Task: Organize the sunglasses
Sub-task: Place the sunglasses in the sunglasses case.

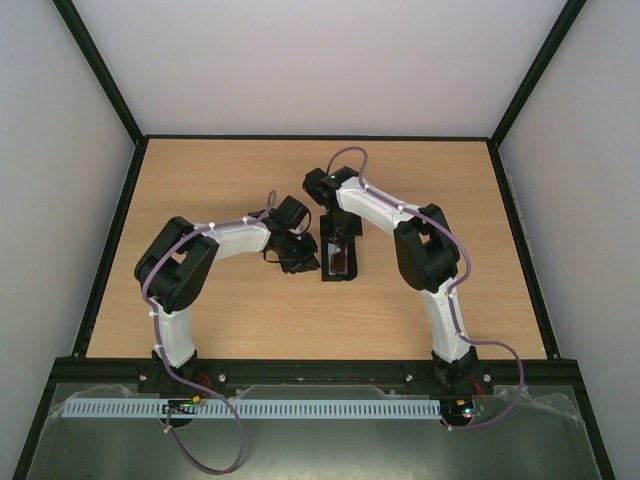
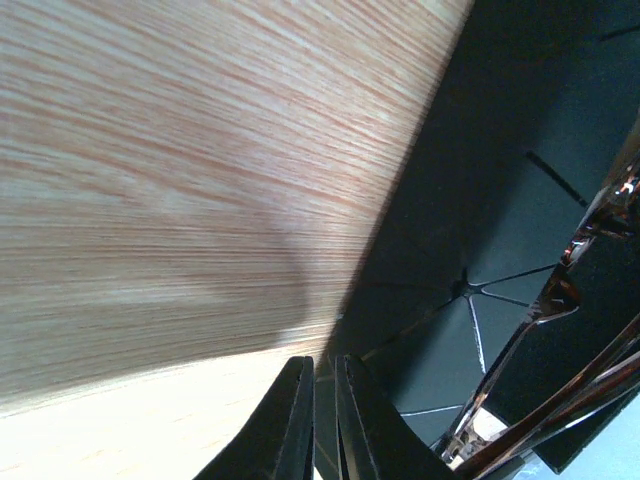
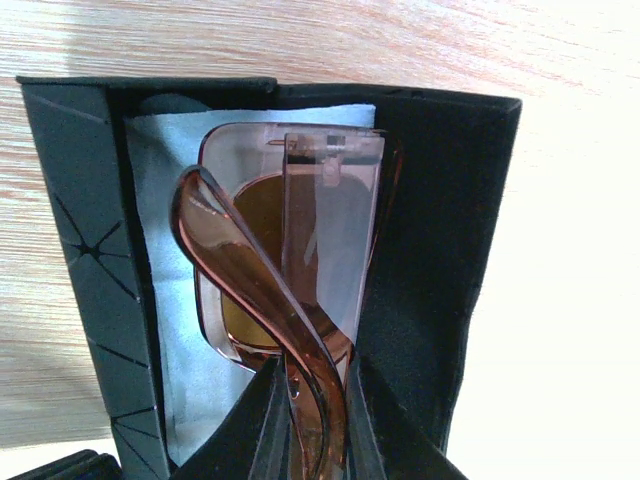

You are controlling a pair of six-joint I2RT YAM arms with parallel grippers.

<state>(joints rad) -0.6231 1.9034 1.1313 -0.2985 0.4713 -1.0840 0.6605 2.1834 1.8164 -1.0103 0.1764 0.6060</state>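
The brown amber sunglasses (image 3: pixel 290 240) are folded and sit inside the open black case (image 3: pixel 440 250), on the light blue cloth (image 3: pixel 170 250) that lines it. My right gripper (image 3: pixel 318 420) is shut on the sunglasses' folded temple arms. In the top view the right gripper (image 1: pixel 340 238) is over the case (image 1: pixel 340 268) at the table's middle. My left gripper (image 2: pixel 325 420) is shut on the thin edge of the case's side flap (image 2: pixel 470 200). The sunglasses' frame (image 2: pixel 540 330) shows at the right of the left wrist view. In the top view the left gripper (image 1: pixel 312 262) is at the case's left side.
The wooden table (image 1: pixel 200 200) has black raised edges and grey walls on three sides. Both arms bend inward over the table's middle. No other loose objects show.
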